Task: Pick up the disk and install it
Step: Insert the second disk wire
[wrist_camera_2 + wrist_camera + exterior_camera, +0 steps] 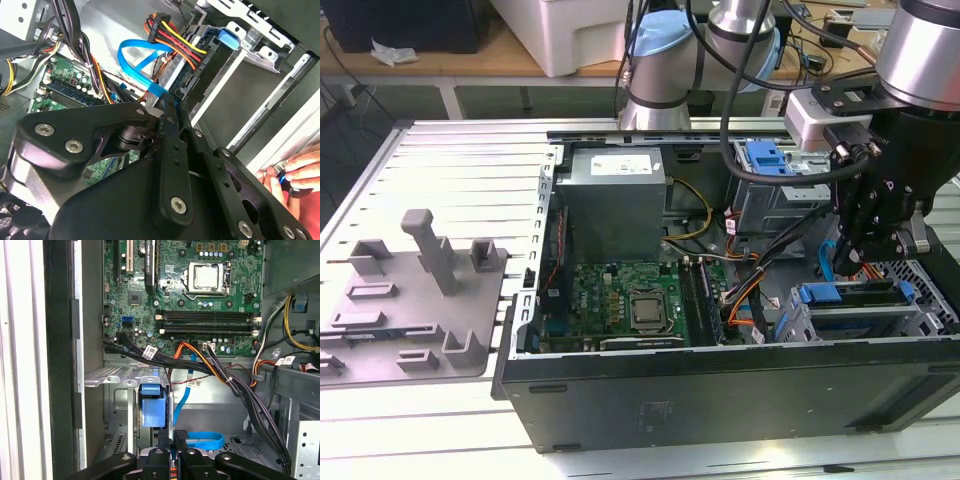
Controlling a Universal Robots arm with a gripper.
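Note:
The disk [850, 296], framed by its blue carrier rail, sits in the metal bay at the front corner of the open computer case, on the exterior view's right. In the second wrist view the disk [215, 60] stands edge-on in the bay, with a power plug and a blue data cable [137, 57] at its near end. Its blue carrier tab [152, 407] shows in the first wrist view. My gripper [855, 262] hangs right over that bay. Its fingers [167, 112] are shut together, tips at the disk's cabled end [173, 436], with nothing seen between them.
The case holds a green motherboard [630, 300], a grey power supply [615, 200] and an upper drive cage with a blue latch bracket [767, 158]. Black and orange cable bundles [225, 380] cross beside the bay. A person's hands hold a small dark device beyond the case edge. A grey fixture [420, 290] lies left.

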